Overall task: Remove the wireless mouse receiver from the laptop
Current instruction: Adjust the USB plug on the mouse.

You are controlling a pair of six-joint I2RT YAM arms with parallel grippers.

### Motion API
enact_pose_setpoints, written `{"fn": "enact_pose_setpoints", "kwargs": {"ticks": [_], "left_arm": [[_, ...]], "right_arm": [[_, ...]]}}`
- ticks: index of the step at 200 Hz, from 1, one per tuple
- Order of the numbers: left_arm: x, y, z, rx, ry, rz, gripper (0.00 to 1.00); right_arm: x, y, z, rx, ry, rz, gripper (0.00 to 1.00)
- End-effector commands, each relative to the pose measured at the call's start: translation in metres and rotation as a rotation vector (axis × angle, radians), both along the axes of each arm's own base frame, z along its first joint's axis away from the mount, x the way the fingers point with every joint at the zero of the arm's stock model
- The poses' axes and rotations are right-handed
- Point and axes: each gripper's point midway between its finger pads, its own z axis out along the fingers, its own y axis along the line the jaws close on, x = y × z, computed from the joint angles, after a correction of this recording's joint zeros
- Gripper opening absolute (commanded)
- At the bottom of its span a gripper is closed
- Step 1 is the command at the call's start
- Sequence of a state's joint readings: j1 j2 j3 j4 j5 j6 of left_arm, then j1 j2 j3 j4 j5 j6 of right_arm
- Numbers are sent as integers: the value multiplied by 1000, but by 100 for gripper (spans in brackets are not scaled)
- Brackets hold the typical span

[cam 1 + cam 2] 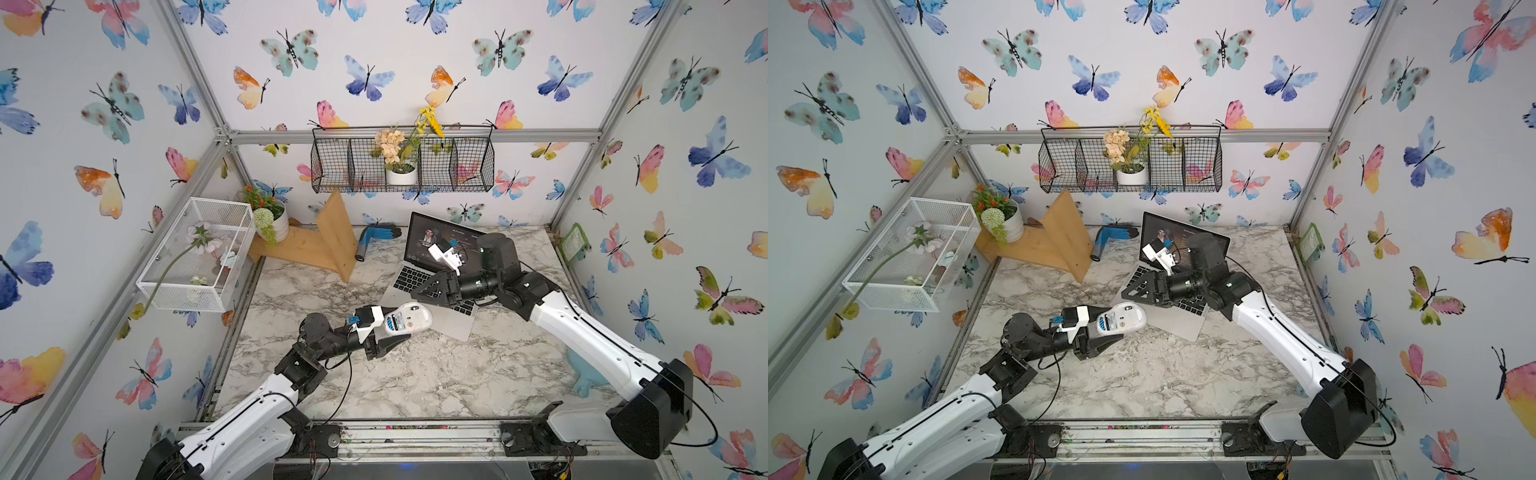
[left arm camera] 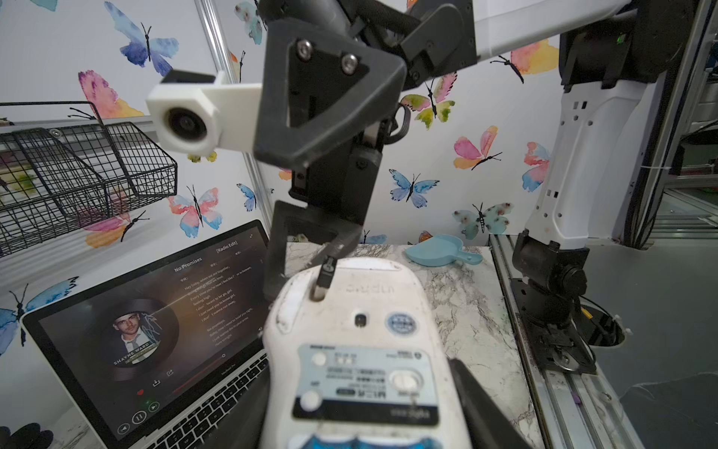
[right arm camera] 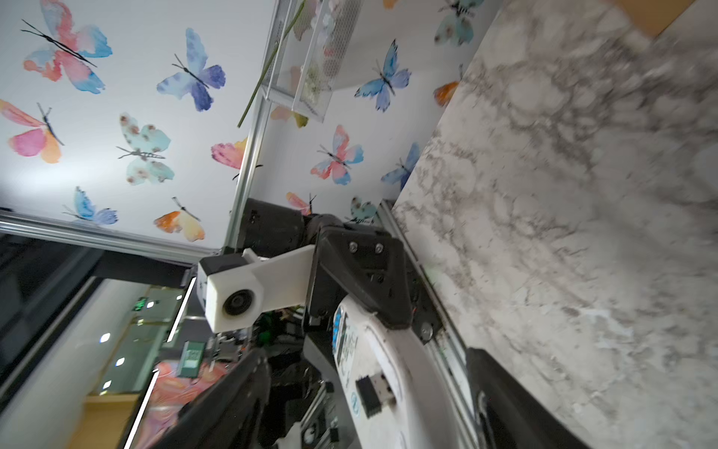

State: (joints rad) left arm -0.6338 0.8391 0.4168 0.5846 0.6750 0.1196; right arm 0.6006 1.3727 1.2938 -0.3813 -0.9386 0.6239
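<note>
My left gripper [image 1: 392, 330] [image 2: 357, 412] is shut on a white mouse [image 1: 409, 318] [image 1: 1121, 318] [image 2: 361, 334], held underside up above the table, just in front of the laptop. The small black and silver receiver [image 2: 325, 274] [image 3: 375, 390] stands in a slot in the mouse's underside. My right gripper [image 1: 415, 296] [image 1: 1126, 293] [image 2: 311, 248] [image 3: 365, 396] is open, one finger on each side of the receiver, neither touching it. The silver laptop [image 1: 415, 276] [image 1: 1156, 237] [image 2: 136, 330] stands open behind, its dark screen lit. In both top views the receiver is too small to make out.
A wooden stand [image 1: 328, 243] and a flower pot [image 1: 272, 222] are at the back left, with a blue-black tool [image 1: 374, 237] beside them. A black wire basket [image 1: 403, 160] hangs on the back wall, a white one [image 1: 195, 253] on the left. A pale blue scoop [image 1: 586, 374] lies at the right.
</note>
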Motion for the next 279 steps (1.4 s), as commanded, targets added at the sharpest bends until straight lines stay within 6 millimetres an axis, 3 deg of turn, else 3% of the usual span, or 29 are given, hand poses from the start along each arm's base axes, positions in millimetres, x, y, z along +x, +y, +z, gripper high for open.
{"fn": "enact_pose_setpoints", "kwargs": {"ticks": [1, 17, 27, 40, 54, 76, 128, 144, 171, 197, 244, 279], "left_arm": [[-8, 1, 19, -41, -11, -38, 0], [-16, -2, 23, -40, 4, -95, 0], [-22, -3, 27, -38, 12, -139, 0], [-31, -5, 34, -40, 24, -200, 0], [-41, -6, 42, -37, 31, -268, 0], [-55, -8, 53, -27, 48, -367, 0], [-65, -11, 63, -19, 75, -470, 0], [-65, -10, 66, -25, 70, -472, 0], [-62, -12, 68, -26, 80, -466, 0], [-55, -15, 68, -18, 107, -452, 0], [-42, -14, 71, -31, 113, -403, 0], [-34, -14, 71, -39, 116, -378, 0]], "right_arm": [[33, -38, -25, -313, -265, -136, 82], [54, -55, -15, -414, -497, -197, 74], [57, -57, -1, -393, -619, -203, 61], [44, -51, 21, -292, -770, -141, 51], [21, -45, 42, -177, -882, -45, 49], [-11, -39, 64, -41, -956, 88, 46], [-44, -33, 85, 103, -945, 247, 34], [-53, -34, 91, 128, -944, 270, 25], [-66, -33, 93, 161, -914, 308, 24], [-73, -26, 83, 127, -848, 344, 31], [-84, -20, 74, 56, -825, 344, 31], [-75, -21, 72, 0, -815, 286, 31]]}}
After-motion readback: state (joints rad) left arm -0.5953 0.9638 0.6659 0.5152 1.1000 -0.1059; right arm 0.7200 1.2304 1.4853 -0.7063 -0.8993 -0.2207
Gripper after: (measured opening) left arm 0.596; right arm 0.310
